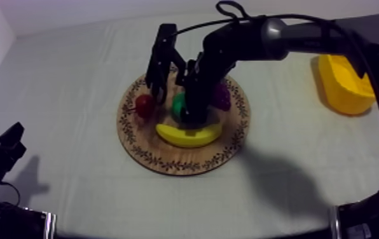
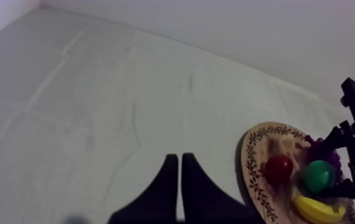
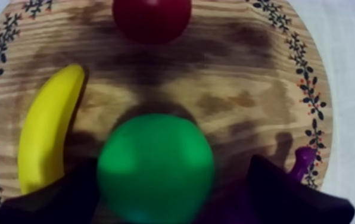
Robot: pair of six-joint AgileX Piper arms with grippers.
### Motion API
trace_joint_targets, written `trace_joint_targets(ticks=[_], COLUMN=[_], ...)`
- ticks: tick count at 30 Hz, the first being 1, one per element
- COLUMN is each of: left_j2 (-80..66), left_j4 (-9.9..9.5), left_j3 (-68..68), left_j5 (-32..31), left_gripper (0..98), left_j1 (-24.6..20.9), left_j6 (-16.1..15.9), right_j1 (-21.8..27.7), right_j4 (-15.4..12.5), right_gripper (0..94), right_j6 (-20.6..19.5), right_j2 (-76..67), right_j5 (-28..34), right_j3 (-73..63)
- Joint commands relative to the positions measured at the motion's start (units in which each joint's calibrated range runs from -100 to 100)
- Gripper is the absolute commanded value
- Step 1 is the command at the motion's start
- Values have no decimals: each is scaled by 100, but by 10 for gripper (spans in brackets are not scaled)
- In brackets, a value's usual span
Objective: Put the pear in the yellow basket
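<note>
Over the round wooden board with the patterned rim (image 1: 166, 166), my right gripper (image 3: 174, 173) is hanging low with its two black fingers (image 3: 287, 193) wide apart, one on each side of the green toy pear (image 3: 156, 164). They are holding nothing yet. The finger on the banana's side is sitting just beside the pear, and the one on the grapes' side is standing a little clear of it.

The pear is resting on the board near its middle, between the yellow toy banana (image 3: 46, 131) and the purple bunch of grapes (image 1: 222, 96). The small red fruit (image 3: 151, 18) is sitting farther across the board. The yellow basket (image 1: 343, 82) is waiting well apart from the board, on the right arm's side. My left gripper (image 2: 177, 179) is lying off the board on the other side, its fingers pressed together in a narrow wedge and holding nothing.

As I judge it, the grasp is the step in hand: the fingers are placed around the pear but are not yet gripping it. The next move is calling for an even close on the pear's round body, which looks likely to slip. After that comes a straight lift clear of the banana and grapes, then the carry across to the basket.
</note>
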Motion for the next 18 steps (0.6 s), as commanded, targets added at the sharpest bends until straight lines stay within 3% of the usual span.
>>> trace_joint_targets(ticks=[1,7,15,18], left_j2=[0,0,0,0], left_j4=[-2,-2,-2,-2], left_j3=[2,2,2,2], left_j5=[1,1,1,1], left_gripper=[1,1,1,1], left_j1=[1,1,1,1], left_j6=[0,-1,-3,-2], right_j1=[1,-44,-99,-107], right_j4=[2,0,-61,-74], right_gripper=[817,775,516,467], right_j6=[-11,10,60,56], right_j2=[34,206,334,355], right_j5=[7,53,66,66], right_j3=[-30,-156,-211,-230])
